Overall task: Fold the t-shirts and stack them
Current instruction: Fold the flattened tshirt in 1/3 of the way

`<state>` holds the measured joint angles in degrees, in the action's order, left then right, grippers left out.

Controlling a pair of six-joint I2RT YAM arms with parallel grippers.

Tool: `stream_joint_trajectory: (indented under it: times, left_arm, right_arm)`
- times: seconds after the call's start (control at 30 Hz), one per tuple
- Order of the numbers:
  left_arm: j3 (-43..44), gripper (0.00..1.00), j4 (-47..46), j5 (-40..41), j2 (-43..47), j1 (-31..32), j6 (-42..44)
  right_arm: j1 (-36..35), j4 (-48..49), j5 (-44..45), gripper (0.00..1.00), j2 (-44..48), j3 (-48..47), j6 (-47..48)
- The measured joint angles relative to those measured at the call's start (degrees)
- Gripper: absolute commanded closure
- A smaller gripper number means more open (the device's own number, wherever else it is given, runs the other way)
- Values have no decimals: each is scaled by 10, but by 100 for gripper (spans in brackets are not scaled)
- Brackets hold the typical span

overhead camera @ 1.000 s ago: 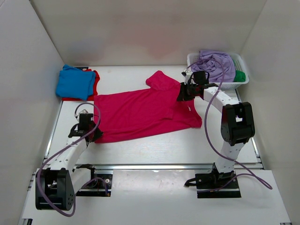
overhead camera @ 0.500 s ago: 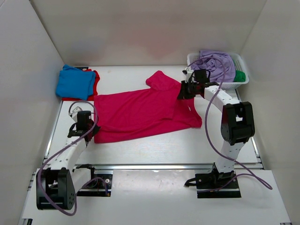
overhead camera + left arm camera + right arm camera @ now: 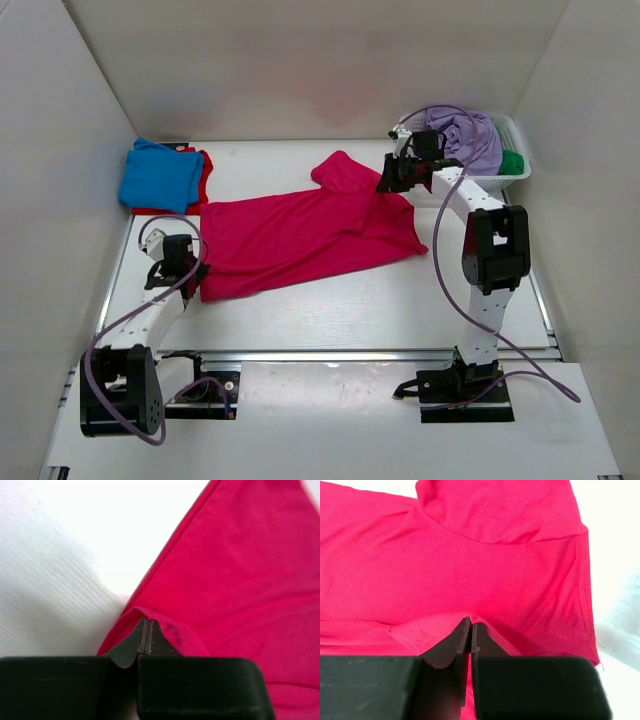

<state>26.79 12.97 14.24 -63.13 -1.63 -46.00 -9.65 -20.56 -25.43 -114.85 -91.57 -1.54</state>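
Observation:
The crimson-pink t-shirt (image 3: pixel 300 240) lies spread across the middle of the table, partly lifted at both ends. My left gripper (image 3: pixel 192 276) is shut on its left hem edge (image 3: pixel 165 630). My right gripper (image 3: pixel 388 188) is shut on its cloth near the right sleeve (image 3: pixel 465 620). The bright blue t-shirt (image 3: pixel 160 175) lies folded on the red t-shirt (image 3: pixel 203 172) at the back left. The lavender t-shirt (image 3: pixel 470 135) and the green t-shirt (image 3: pixel 512 162) sit in the basket.
The white latticed basket (image 3: pixel 480 182) stands at the back right, close behind my right arm. White walls enclose the table on three sides. A metal rail (image 3: pixel 330 354) runs along the near edge.
Both grippers have moved toward the back with the crimson-pink shirt held. Its near edge has drawn back, and the right side now folds under near the sleeve.

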Motion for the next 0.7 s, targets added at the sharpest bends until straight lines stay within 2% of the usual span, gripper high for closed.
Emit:
stream_joint_trajectory:
  times: [0.17,0.33,0.5,0.7]
  left_arm:
    - [-15,100,-14,9,58,-1,-6]
    - [-16,100,-16,10,63,-1,-6]
    - [-16,100,-12,10,75,3,-2]
    - [-14,100,17,9,107,10,5]
  right_arm:
    - [0,-4,10,100,-7,9,0]
    - [3,4,23,99,4,52,0]
    - [18,-3,24,100,49,126,0]
    - [26,-15,33,100,130,148,8]
